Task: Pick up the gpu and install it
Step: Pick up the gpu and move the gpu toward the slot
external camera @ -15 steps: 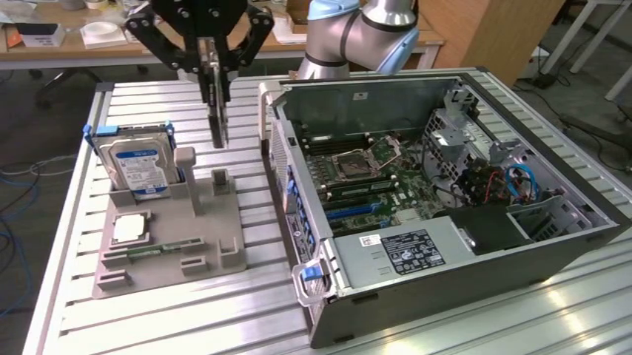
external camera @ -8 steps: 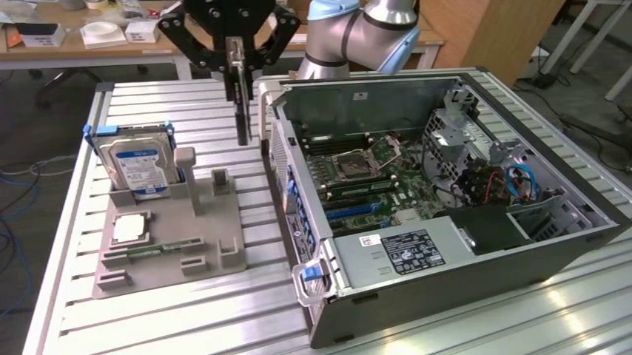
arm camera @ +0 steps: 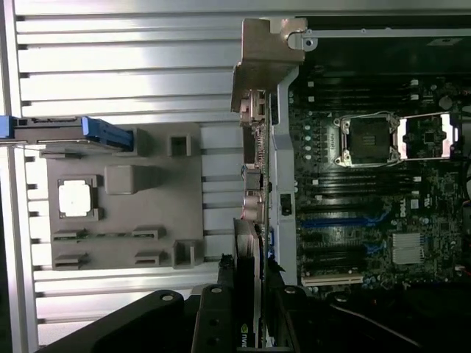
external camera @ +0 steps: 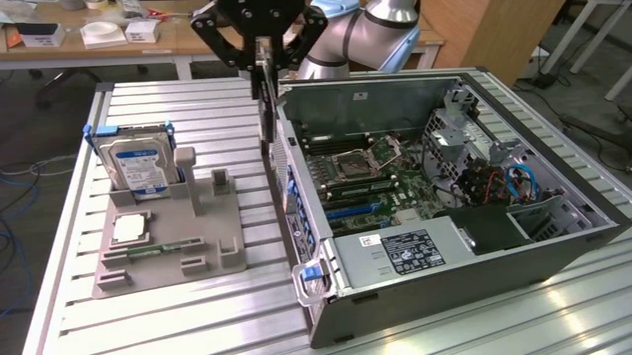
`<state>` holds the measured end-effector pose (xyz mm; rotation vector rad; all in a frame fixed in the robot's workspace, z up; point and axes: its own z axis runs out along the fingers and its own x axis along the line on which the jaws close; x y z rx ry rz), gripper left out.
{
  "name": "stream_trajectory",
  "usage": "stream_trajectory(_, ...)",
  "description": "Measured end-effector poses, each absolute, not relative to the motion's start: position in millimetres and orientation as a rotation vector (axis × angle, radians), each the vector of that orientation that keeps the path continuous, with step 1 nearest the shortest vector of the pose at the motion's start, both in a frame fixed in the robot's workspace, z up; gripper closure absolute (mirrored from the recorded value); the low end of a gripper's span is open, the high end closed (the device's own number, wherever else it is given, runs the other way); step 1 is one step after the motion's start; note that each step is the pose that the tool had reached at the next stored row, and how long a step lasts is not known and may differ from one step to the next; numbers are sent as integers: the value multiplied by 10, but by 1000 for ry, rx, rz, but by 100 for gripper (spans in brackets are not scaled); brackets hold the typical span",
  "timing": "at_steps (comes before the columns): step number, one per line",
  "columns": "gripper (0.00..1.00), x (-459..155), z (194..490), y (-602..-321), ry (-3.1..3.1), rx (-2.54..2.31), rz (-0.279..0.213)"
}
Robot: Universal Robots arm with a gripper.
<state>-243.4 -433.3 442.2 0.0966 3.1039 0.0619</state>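
One grey fixture (external camera: 212, 222) at ext. view's left w/ hard drive (external camera: 138, 166) upright in a slot, CPU (external camera: 130, 229) flat in front of it. At centre, gripper (external camera: 265, 63) clamped on the gpu (external camera: 265, 111), held edge-on and vertical, bracket end to the back, off the table (external camera: 177, 103), just beside the rear wall of the open PC case (external camera: 474, 288). To the right, mobo (external camera: 385, 174) lying inside the case, blue cables (external camera: 519, 181) further right

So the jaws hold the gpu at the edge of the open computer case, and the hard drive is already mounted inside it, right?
No: the exterior view shows the hard drive standing in the grey fixture on the table, outside the computer case. The gripper does hold the gpu at the case's edge.
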Motion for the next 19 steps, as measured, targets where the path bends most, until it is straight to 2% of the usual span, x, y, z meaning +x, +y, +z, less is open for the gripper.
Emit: stream_trajectory(19,73,-1788,4408,-4333,3104,99,62)
